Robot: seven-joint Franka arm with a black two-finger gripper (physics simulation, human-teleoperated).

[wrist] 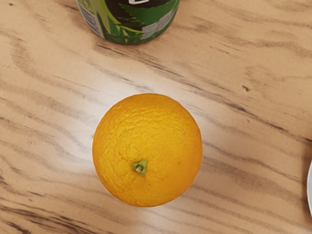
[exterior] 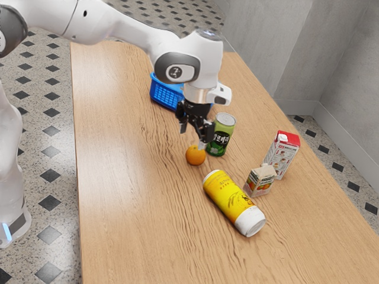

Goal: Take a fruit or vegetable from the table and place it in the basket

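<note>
One orange (exterior: 196, 155) sits at the exterior view's centre, under the gripper (exterior: 193, 136), whose fingers stand wide; the basket (exterior: 163, 94) is upper centre.

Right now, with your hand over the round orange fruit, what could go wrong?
The shiny green and black can stands close to the round orange fruit, so my open black hand might knock it over coming down. The fruit could roll away if I nudge one side first. The yellow canister with a white end lies on its side nearby, so a bump might roll it too.
</note>
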